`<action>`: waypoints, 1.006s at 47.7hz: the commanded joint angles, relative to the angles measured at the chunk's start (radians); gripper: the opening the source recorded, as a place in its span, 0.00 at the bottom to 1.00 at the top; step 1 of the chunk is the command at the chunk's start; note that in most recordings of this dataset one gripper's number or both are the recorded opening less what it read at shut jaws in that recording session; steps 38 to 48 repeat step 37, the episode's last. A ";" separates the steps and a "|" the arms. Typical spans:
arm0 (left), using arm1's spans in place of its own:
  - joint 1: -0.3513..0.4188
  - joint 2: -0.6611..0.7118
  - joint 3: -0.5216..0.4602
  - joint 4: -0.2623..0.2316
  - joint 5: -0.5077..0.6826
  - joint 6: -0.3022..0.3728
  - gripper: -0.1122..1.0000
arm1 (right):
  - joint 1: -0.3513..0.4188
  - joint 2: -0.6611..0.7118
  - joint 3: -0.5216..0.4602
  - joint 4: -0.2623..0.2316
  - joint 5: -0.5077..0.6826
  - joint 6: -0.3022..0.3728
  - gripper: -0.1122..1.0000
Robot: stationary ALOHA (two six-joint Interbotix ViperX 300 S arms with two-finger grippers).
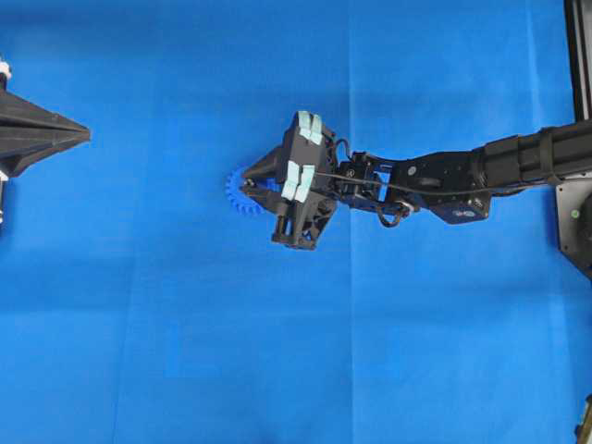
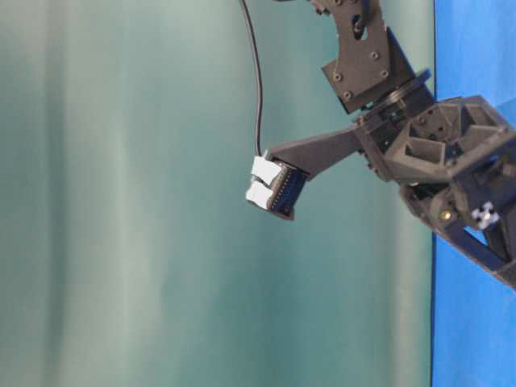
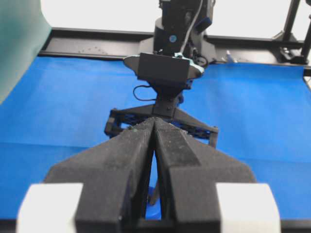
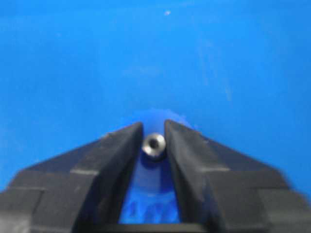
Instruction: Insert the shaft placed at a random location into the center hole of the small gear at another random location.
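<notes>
The small gear (image 1: pixel 240 194) lies on the blue mat near the middle, half hidden under my right gripper (image 1: pixel 248 181). In the right wrist view my right gripper (image 4: pixel 153 130) is opening around the shaft (image 4: pixel 153 144). The shaft stands end-on, its shiny round end showing between the fingertips, directly over the gear (image 4: pixel 154 187). The center hole is hidden beneath the shaft. My left gripper (image 1: pixel 81 136) stays at the far left, shut and empty, with its fingertips (image 3: pixel 146 127) meeting.
The blue mat (image 1: pixel 185 351) covers the table. The right arm (image 1: pixel 444 180) stretches in from the right edge. A black frame rail (image 1: pixel 578 55) runs along the right side. The table-level view shows only the right arm's wrist (image 2: pixel 435 153).
</notes>
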 commanded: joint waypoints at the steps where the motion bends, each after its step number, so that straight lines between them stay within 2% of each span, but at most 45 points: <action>1: 0.003 0.003 -0.009 0.002 -0.005 0.000 0.10 | 0.005 -0.048 -0.015 0.002 0.009 -0.003 0.49; 7: 0.003 0.005 -0.009 0.002 -0.005 0.000 0.10 | 0.005 -0.095 -0.011 -0.002 0.017 -0.005 0.83; 10: 0.003 0.003 -0.009 0.002 -0.006 0.000 0.10 | 0.005 -0.126 -0.008 -0.002 0.021 -0.005 0.91; 18: 0.003 0.003 -0.009 0.002 -0.005 0.000 0.10 | 0.006 -0.215 0.003 -0.003 0.066 -0.008 0.86; 31: 0.003 0.003 -0.011 0.002 -0.006 0.000 0.10 | 0.006 -0.336 0.031 -0.008 0.152 -0.008 0.86; 48: 0.003 0.005 -0.009 0.002 -0.006 0.000 0.10 | 0.006 -0.370 0.052 -0.006 0.167 -0.005 0.85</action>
